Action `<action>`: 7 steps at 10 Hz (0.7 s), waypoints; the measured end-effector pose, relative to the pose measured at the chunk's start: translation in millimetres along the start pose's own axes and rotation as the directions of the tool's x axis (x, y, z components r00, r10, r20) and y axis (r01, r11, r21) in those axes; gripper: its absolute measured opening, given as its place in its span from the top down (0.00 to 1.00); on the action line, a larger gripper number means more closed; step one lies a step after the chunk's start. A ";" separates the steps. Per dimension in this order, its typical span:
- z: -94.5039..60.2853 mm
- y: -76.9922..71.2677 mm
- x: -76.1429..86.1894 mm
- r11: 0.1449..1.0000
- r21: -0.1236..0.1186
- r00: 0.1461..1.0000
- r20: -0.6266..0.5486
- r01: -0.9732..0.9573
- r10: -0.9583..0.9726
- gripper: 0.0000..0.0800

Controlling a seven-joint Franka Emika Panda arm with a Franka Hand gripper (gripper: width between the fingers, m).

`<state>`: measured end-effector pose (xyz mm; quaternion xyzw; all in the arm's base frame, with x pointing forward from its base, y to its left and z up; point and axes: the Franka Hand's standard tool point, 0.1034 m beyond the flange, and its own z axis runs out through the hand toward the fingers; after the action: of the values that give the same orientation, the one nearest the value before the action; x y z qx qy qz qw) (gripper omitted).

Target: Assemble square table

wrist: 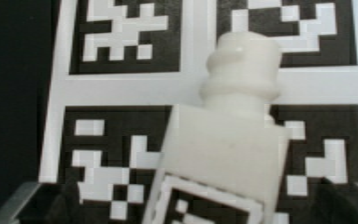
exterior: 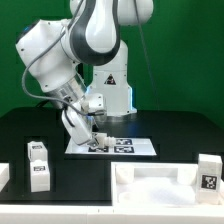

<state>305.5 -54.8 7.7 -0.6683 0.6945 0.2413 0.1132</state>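
White leg (wrist: 229,140) on the marker board (wrist: 140,40) — within the wide-open, empty pincer (exterior: 92,138)

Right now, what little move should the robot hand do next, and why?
Probably close the gripper on the white leg. The jaws stand open, and the leg lies on the marker board right below them, not yet held.

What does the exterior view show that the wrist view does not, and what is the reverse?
Only the exterior view: the arm, the square table top and legs standing apart from the marker board. Only the wrist view: a close look at the white leg lying on the tags. Both: the marker board and the leg on it.
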 end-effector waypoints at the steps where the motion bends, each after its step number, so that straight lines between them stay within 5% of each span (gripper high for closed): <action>1: -0.2 0.1 0.4 1.000 0.001 1.000 0.000 -0.001 0.001 0.19; 3: 0.3 0.5 0.7 1.000 -0.001 1.000 0.000 -0.002 0.002 0.22; 4: 0.5 0.7 0.9 1.000 -0.001 1.000 0.000 -0.002 0.002 0.44; 5: 0.7 0.9 1.0 1.000 -0.002 1.000 0.000 -0.003 0.003 0.44; 6: 0.5 0.4 1.0 1.000 -0.002 1.000 0.000 -0.002 0.002 0.65; 7: 0.0 -1.8 -0.2 1.000 -0.005 1.000 -0.005 0.003 -0.003 0.65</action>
<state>307.4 -54.6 7.5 -0.6703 0.6930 0.2415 0.1102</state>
